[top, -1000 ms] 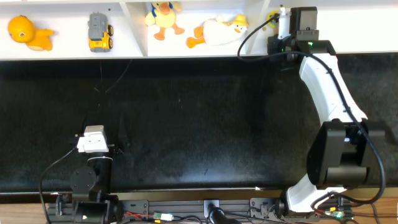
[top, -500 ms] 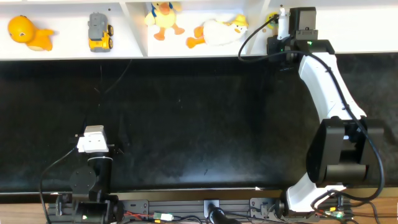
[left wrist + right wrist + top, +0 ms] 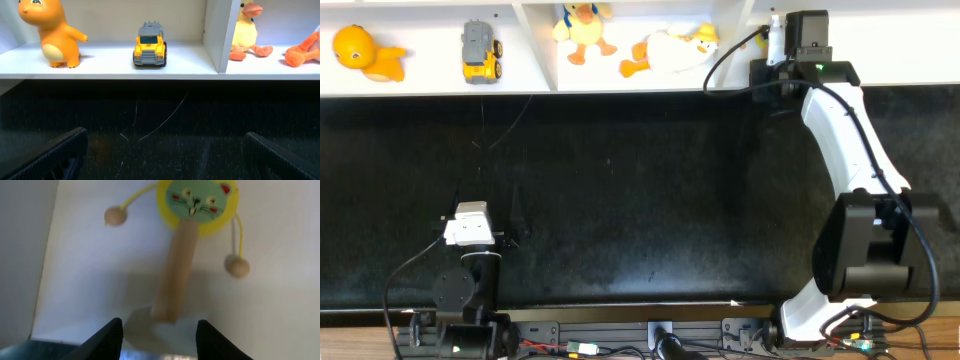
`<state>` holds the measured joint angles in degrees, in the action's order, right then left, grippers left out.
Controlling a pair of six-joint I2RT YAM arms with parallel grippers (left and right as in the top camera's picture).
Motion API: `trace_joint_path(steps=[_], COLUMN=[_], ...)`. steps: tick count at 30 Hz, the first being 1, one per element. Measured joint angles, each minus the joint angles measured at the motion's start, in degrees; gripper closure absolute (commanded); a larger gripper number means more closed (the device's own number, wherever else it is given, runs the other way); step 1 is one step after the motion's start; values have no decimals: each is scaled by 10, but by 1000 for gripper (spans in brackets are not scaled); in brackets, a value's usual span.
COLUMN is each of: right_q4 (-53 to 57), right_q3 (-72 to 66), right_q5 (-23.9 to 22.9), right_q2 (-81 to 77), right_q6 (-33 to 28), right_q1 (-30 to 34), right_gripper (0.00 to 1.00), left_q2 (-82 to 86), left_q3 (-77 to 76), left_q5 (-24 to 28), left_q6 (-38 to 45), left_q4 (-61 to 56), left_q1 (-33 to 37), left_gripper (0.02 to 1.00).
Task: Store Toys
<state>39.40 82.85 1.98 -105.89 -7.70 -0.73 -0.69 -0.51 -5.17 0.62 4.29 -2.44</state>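
"Anything moved just now?"

"Barely. The right gripper [image 3: 159, 324] has stayed at the shelf [image 3: 280, 280], fingers spread, holding nothing. The rattle [image 3: 182, 255] lies there just ahead, so it looks stored. The left gripper [image 3: 162, 137] sits open, empty."

Wooden rattle handle [image 3: 175, 270], plush duck [image 3: 583, 28]

White shelf [image 3: 110, 64], toy truck [image 3: 149, 46], plush duck [image 3: 246, 31]

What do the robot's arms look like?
The right arm has a curved white shell, chunky black joints, a looping black cable and a tiny green light. The left arm is black with a white block on top. Both have black fingers.
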Motion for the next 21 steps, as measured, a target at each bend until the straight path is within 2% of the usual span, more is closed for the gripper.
trace_joint_path(steps=[5, 8, 15, 17, 21], right_q4=[52, 69, 78, 85, 125], right_q3=[0, -5, -108, -139, -185], right_q5=[1, -4, -14, -16, -20], right_q2=[16, 35, 161, 200, 266], right_q6=[0, 0, 0, 0, 0], right_q1=[0, 0, 0, 0, 0], right_gripper=[476, 305, 60, 1, 3], left_q2=[0, 0, 0, 0, 0], left_q3=[0, 0, 0, 0, 0], left_q5=[0, 0, 0, 0, 0], left_q6=[0, 0, 0, 0, 0], left_q4=[0, 0, 0, 0, 0], left_q1=[0, 0, 0, 0, 0], left_gripper=[20, 20, 20, 20, 20])
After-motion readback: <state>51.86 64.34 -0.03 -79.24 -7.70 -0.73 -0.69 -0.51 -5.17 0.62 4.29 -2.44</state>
